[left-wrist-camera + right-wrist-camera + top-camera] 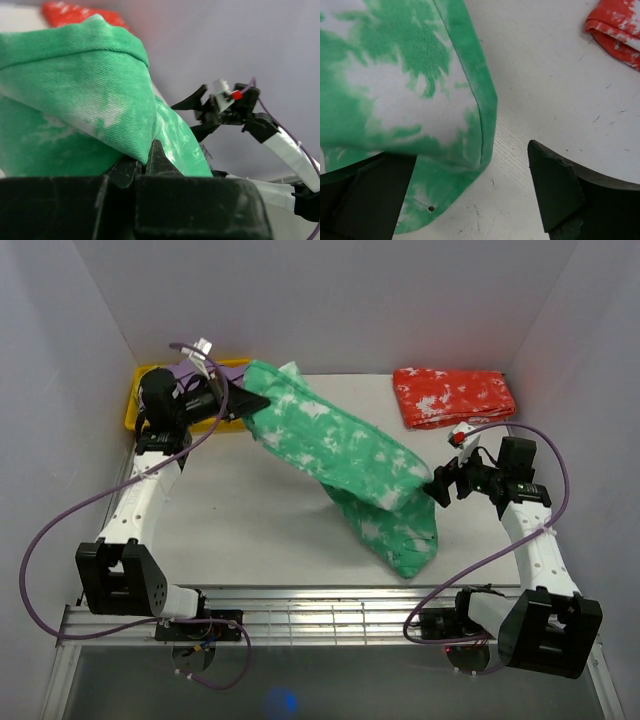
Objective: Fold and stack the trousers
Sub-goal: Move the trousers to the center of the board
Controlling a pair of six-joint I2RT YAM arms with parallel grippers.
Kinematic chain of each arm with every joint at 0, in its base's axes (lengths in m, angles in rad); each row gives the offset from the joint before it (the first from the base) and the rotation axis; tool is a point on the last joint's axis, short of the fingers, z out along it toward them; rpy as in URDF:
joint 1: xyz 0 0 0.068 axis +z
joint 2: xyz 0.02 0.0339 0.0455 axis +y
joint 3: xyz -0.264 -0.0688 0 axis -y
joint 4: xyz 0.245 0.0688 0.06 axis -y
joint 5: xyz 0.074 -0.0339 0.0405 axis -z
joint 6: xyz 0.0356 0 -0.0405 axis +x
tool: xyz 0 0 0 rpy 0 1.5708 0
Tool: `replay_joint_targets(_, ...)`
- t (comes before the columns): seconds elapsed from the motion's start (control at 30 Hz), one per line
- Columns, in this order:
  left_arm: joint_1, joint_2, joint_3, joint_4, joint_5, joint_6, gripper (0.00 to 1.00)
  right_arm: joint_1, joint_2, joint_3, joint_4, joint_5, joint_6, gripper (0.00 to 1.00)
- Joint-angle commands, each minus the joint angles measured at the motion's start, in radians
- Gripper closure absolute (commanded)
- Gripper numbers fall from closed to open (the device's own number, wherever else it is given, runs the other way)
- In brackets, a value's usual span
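Pinching one end of the green trousers [350, 455], my left gripper [255, 402] is clamped tight, holding it raised near the yellow bin [135, 405]; my right gripper [437, 487] gapes wide at the opposite hem, gripping nothing; the red-orange trousers [455, 397] lie folded at the table's [250, 525] far right corner

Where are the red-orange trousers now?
Top view: the red-orange trousers lie folded at the far right of the table, beyond the right gripper, apart from the green trousers.
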Motion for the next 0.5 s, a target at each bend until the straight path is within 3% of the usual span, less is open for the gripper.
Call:
replay_joint_targets(0.0, 0.140, -0.157, -0.205, -0.102, -0.056, 0.112, 1.00, 0.002, 0.061, -0.002, 0.006, -0.051, -0.085, 0.10)
replay_joint_targets(0.03, 0.164, -0.167, -0.251, -0.155, -0.075, 0.153, 1.00, 0.002, 0.075, -0.003, 0.000, -0.054, -0.100, 0.31)
replay_joint_targets(0.1, 0.234, -0.174, -0.339, -0.306, -0.161, 0.305, 1.00, 0.002, 0.126, 0.006, -0.029, -0.056, -0.143, 0.48)
replay_joint_targets(0.13, 0.253, -0.165, -0.353, -0.350, -0.187, 0.360, 1.00, 0.002, 0.143, 0.014, -0.052, -0.056, -0.166, 0.63)
replay_joint_targets(0.2, 0.300, -0.126, -0.373, -0.432, -0.255, 0.492, 1.00, 0.002, 0.184, 0.044, -0.124, -0.063, -0.215, 0.70)
replay_joint_targets(0.23, 0.319, -0.109, -0.370, -0.460, -0.269, 0.528, 1.00, 0.002, 0.194, 0.052, -0.141, -0.056, -0.216, 0.64)
replay_joint_targets(0.27, 0.336, -0.086, -0.362, -0.488, -0.272, 0.563, 0.88, 0.002, 0.204, 0.058, -0.153, -0.041, -0.211, 0.57)
replay_joint_targets(0.33, 0.368, 0.005, -0.294, -0.641, -0.206, 0.729, 0.81, 0.002, 0.238, 0.092, -0.237, -0.011, -0.241, 0.40)
replay_joint_targets(0.47, 0.392, 0.109, -0.200, -0.856, -0.181, 0.991, 0.64, 0.004, 0.305, 0.118, -0.356, 0.030, -0.248, 0.21)
